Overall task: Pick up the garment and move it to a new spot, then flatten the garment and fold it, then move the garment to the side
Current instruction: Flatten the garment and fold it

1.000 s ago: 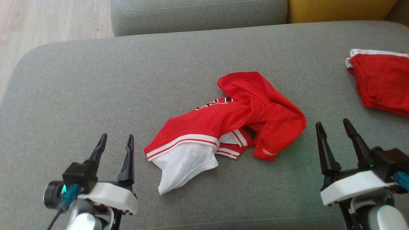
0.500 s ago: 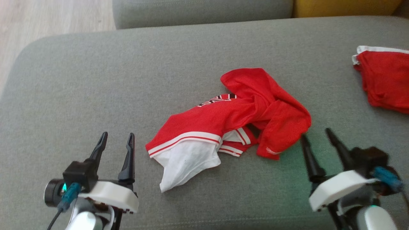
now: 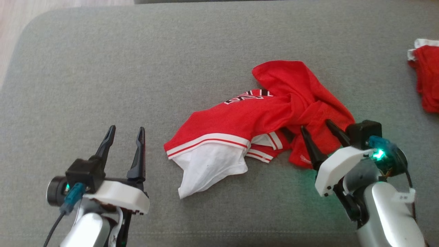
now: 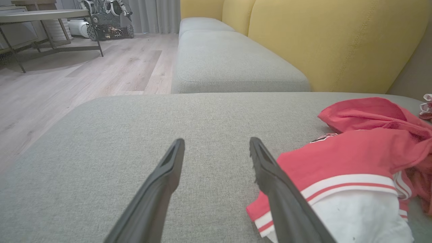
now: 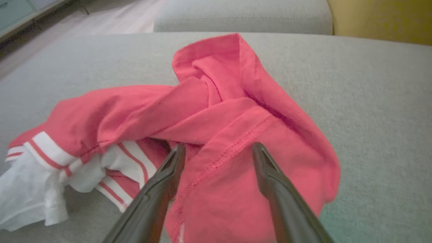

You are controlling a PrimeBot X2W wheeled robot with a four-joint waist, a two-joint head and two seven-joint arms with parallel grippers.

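Hidden or unclear:
- The red jersey lies crumpled near the middle of the grey seat cushion. It is folded over itself, so you can't make out its outline.
- Its black lettering is half buried under a red fold and unreadable.
- A white panel spills out at the near left end, below a red-and-white striped band.
- A second red garment with white trim is cut off by the right edge of the head view, well apart from the jersey.
- The right wrist view is soft, so fine detail is lost.

Claws:
- Your right gripper has its jaws spread wide and grasps nothing. Its tips are over the jersey's right lobe, either side of a stitched hem. You cannot tell whether they touch the cloth.
- Your left gripper is also spread wide and empty. It is above bare cushion to the left of the jersey, near it but apart.

Counts:
- Two red garments.
- Two grippers, with two dark fingers each.
- In the left wrist view, two more grey seat sections lie beyond yours, with a yellow backrest behind and wood floor to the left.
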